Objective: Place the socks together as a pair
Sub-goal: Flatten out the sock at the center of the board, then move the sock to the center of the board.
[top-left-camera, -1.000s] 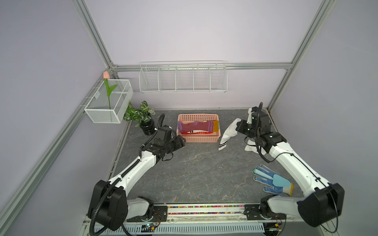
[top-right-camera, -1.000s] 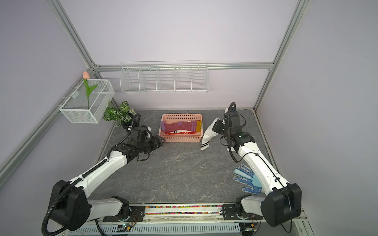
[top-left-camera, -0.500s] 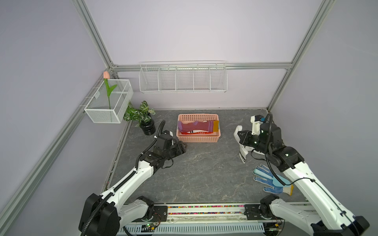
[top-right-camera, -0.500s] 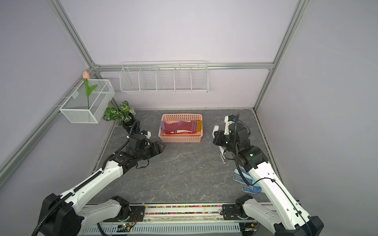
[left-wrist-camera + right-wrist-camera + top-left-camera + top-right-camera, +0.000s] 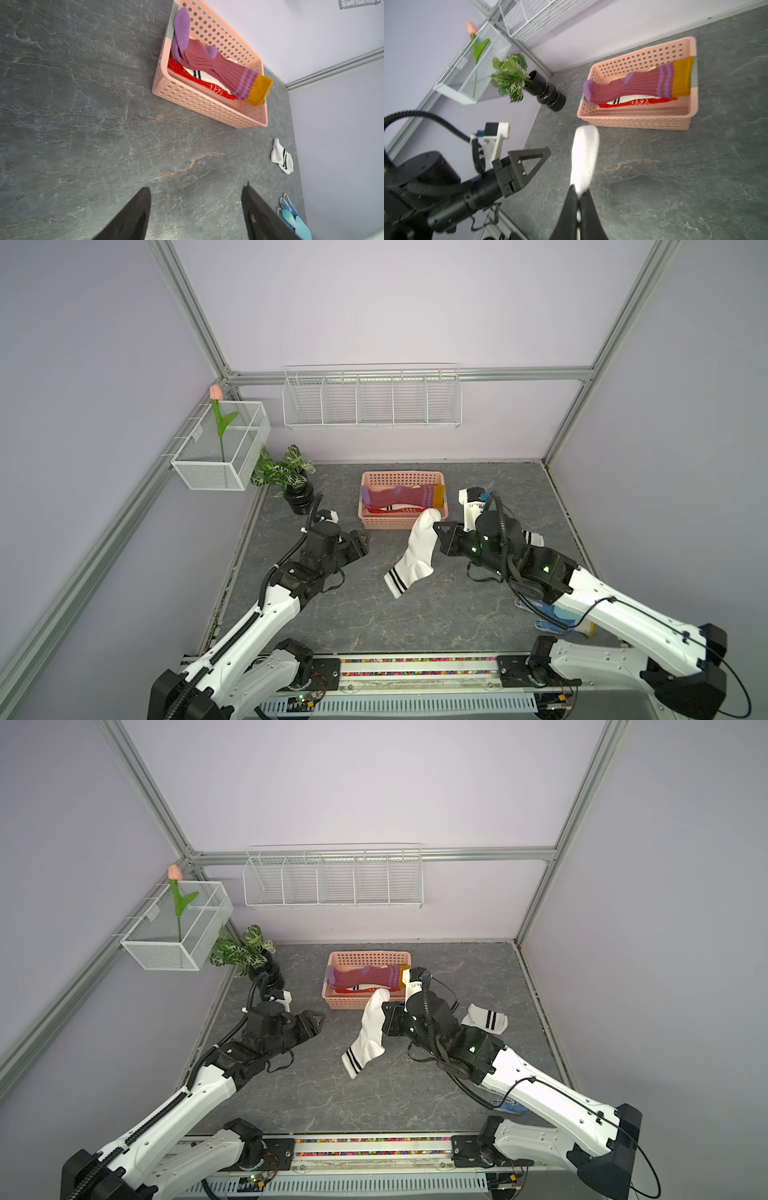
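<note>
My right fingers [image 5: 439, 529] are closed on a white striped sock [image 5: 415, 556], near its toe end. It hangs over the desk [image 5: 374, 614] just in front of the pink basket [image 5: 401, 524], toe up and black-striped cuff lowest. I cannot tell whether the cuff touches the desk.

My left fingers [image 5: 360, 542] are spread apart and hold nothing, above the desk to the left of the hanging sock.

The second white striped sock [image 5: 486, 1020] lies crumpled on the desk behind my right arm.

In the basket, a maroon ribbed sock [image 5: 399, 497] lies on top of a red sock [image 5: 388, 510]. Blue dotted gloves [image 5: 291, 216] lie at the desk's front right.
</note>
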### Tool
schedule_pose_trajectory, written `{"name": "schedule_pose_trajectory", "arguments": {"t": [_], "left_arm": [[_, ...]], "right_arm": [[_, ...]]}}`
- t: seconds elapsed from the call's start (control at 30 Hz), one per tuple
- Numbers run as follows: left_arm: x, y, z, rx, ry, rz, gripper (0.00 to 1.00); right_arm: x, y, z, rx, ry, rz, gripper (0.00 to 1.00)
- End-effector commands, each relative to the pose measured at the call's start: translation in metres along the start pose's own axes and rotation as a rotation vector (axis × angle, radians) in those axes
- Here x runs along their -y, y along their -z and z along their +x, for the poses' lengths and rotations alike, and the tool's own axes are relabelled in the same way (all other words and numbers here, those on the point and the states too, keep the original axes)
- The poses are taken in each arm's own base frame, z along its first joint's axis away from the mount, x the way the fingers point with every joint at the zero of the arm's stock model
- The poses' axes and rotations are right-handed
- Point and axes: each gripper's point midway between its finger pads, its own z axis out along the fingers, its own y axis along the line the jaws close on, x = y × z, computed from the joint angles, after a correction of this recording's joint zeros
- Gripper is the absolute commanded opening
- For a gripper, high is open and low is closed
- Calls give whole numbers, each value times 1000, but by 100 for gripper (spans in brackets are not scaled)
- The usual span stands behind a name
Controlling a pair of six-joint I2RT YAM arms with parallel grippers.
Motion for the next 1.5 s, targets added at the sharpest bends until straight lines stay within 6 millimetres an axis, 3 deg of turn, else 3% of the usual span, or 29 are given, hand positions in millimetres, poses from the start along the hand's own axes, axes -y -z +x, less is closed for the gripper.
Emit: {"name": "schedule_pose_trajectory", "arguments": {"t": [0.0,0.1,0.2,0.23,0.33,0.53,0.87,1.13,1.47], "left_arm": [[-13,-6,10,-21,21,-39,71],[-17,-10,15,-38,23,-46,71],[-19,-13,18,-48,26,-51,71],[-19,-13,19,-51,27,-51,71],[-23,-18,24,-70,31,-60,71],[-14,-35,50,-177,-18,-35,70],[17,-58,120,-348,-64,9,62],[16,-70,162,-416,-72,-50,51],[12,-86,183,-466,-48,-98,38]], "right_arm": [[63,-9,14,55,-69,222,7],[120,-16,49,-15,-81,360,11],[173,-7,74,-70,-119,497,45],[188,0,76,-67,-117,540,53],[216,27,66,0,-93,639,65],[236,54,37,92,-48,695,69],[252,43,18,25,-62,717,67],[276,46,7,56,-138,745,65],[300,58,12,65,-185,798,65]]}}
